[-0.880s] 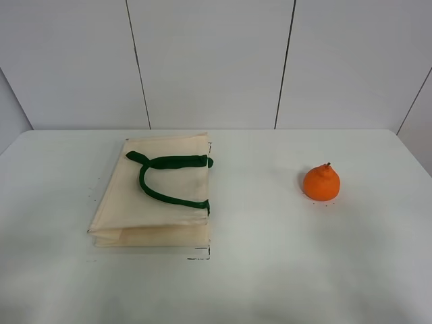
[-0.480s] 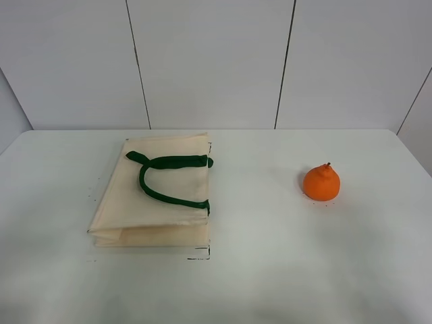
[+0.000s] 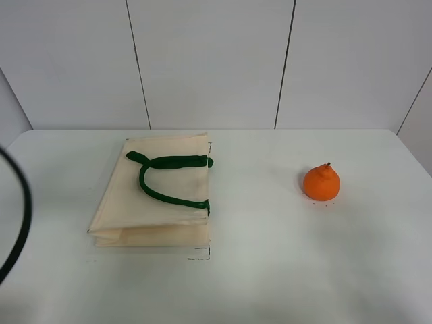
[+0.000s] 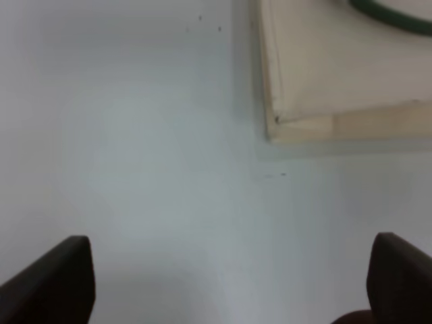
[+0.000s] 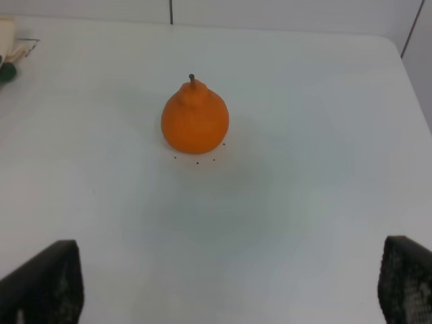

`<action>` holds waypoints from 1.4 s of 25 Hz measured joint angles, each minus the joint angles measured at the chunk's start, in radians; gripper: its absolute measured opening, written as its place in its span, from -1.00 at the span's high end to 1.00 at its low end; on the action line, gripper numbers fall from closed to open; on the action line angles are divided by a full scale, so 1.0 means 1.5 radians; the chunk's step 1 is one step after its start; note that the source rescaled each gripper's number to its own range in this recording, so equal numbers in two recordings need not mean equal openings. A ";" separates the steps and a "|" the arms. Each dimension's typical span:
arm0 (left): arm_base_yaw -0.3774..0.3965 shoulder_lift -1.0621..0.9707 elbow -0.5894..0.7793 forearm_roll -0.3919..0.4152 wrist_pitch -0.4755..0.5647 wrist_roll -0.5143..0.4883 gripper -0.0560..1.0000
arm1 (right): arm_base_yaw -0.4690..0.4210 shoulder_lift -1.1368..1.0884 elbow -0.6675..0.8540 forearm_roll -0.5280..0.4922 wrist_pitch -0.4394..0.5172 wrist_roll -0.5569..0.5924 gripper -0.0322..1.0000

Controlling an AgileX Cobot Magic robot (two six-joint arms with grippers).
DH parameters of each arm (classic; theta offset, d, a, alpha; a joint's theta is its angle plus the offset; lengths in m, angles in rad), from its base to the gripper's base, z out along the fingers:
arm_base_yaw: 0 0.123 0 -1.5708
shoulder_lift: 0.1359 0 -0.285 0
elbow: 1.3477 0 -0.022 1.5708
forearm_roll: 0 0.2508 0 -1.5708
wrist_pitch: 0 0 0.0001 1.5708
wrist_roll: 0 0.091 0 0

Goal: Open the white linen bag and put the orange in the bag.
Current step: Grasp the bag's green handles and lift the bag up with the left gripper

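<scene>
The white linen bag [image 3: 154,196] lies flat and folded on the table's left half, its dark green handles [image 3: 165,177] on top. Its near corner shows in the left wrist view [image 4: 337,88]. The orange [image 3: 321,182] stands alone on the right half, and in the right wrist view [image 5: 195,120]. My left gripper [image 4: 229,277] is open, its dark fingertips [image 4: 57,280] wide apart above bare table beside the bag's corner. My right gripper [image 5: 229,283] is open, its fingertips [image 5: 47,280] wide apart, well short of the orange.
A black cable [image 3: 19,216] curves in at the left edge of the high view. The white table [image 3: 270,270] meets a white panelled wall [image 3: 216,61] at the back. Small black marks [image 3: 199,256] lie on the table by the bag's near right corner.
A black cable has come into the high view at the left edge. The bag and the orange have not moved.
</scene>
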 joint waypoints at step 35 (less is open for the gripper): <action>-0.198 1.039 -0.686 0.002 -0.009 -0.185 -1.00 | 0.000 0.000 0.000 0.000 0.000 0.000 -1.00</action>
